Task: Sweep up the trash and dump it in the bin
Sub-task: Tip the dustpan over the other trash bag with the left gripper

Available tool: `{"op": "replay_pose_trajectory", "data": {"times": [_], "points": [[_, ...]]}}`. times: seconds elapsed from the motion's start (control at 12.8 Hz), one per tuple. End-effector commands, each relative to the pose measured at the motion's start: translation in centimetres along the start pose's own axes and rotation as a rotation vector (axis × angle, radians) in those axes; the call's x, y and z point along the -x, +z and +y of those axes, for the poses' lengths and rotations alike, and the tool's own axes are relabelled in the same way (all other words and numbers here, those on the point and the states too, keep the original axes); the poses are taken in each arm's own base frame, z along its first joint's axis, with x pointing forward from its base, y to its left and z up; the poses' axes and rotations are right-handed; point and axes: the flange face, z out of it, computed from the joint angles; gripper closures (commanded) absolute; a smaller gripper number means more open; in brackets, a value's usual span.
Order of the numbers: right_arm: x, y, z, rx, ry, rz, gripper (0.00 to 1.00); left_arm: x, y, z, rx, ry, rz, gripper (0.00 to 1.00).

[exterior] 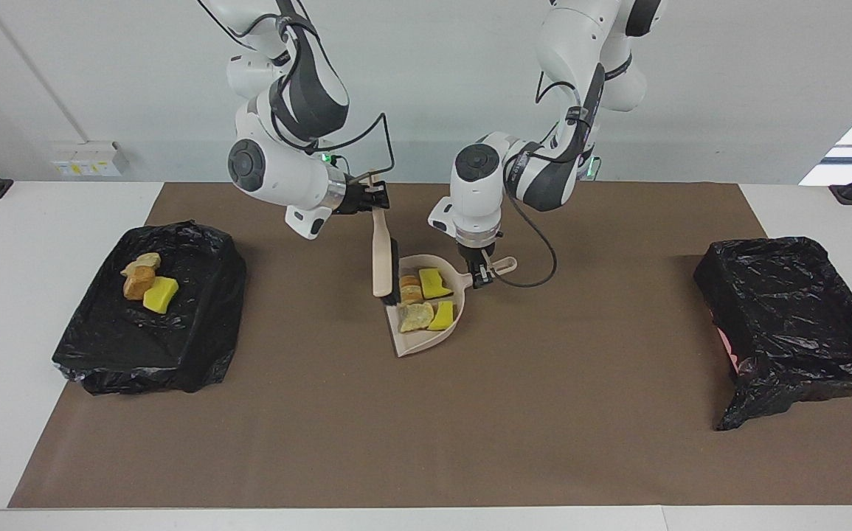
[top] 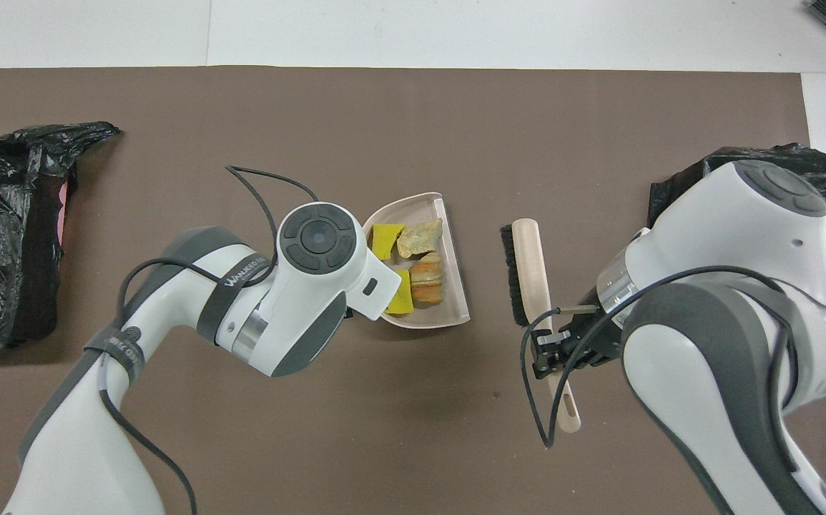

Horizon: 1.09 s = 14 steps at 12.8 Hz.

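Beside the dustpan (exterior: 426,335), a lifted brush (exterior: 383,258).

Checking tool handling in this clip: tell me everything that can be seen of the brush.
The brush is a slim, beige, plastic-looking hand brush with a long flat back, a row of black bristles along one edge and a tapering handle. The right gripper is shut on the handle, holding it raised and roughly level. In the facing view its bristled end sits beside the dustpan; whether they touch cannot be told.
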Motion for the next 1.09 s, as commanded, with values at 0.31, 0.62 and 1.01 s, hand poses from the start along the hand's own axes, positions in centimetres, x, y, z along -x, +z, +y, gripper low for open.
{"op": "replay_pose_trajectory", "data": {"times": [0.31,0.62,1.01], "points": [[5.4,4.2,-8.2,0.148,0.140,0.075,1.00,14.6,-7.6,-5.7,-0.019,-0.041,-0.016,1.00],[5.1,13.3,-15.3,0.127,0.175,0.101,1.00,26.5,-9.7,-9.6,-0.052,-0.059,-0.013,1.00],[6.6,20.3,-11.7,0.182,0.121,0.043,1.00,41.1,-10.8,-14.0,-0.094,0.009,-0.021,1.00]]}}
